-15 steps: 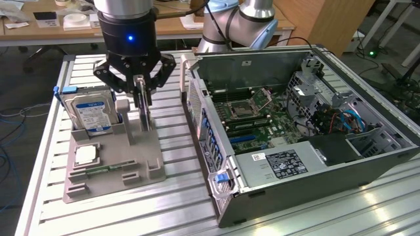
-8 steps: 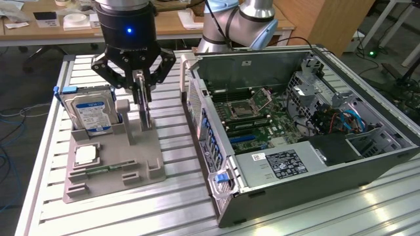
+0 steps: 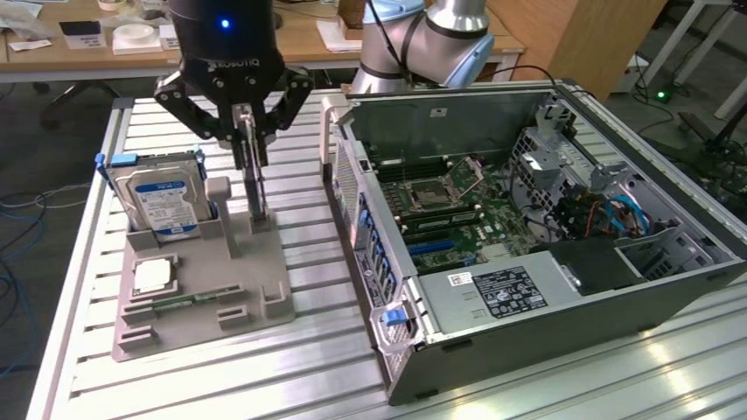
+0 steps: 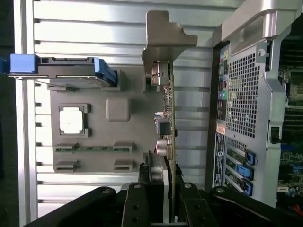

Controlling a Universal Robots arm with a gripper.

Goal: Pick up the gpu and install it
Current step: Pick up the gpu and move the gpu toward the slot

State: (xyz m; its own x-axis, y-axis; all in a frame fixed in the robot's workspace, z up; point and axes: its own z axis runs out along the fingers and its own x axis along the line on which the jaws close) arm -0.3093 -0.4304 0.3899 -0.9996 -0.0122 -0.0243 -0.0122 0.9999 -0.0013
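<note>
The gpu (image 3: 255, 194) is a thin dark card standing edge-on in a slot of the grey holder (image 3: 227, 293). My gripper (image 3: 250, 163) comes down on it from above, with a finger pressed to each face of the card's upper part, shut on it. The card's lower edge still sits in the holder. In the wrist view the gpu (image 4: 169, 118) runs as a slim blade with its metal bracket (image 4: 163, 35) at the far end, and my gripper (image 4: 163, 174) clamps its near end.
The open computer case (image 3: 653, 289) lies to the exterior view's right with its motherboard (image 3: 467, 219) exposed. A hard drive (image 3: 164, 197) and a square processor chip (image 3: 154, 276) sit in the same holder. The table (image 3: 315, 367) is slatted aluminium.
</note>
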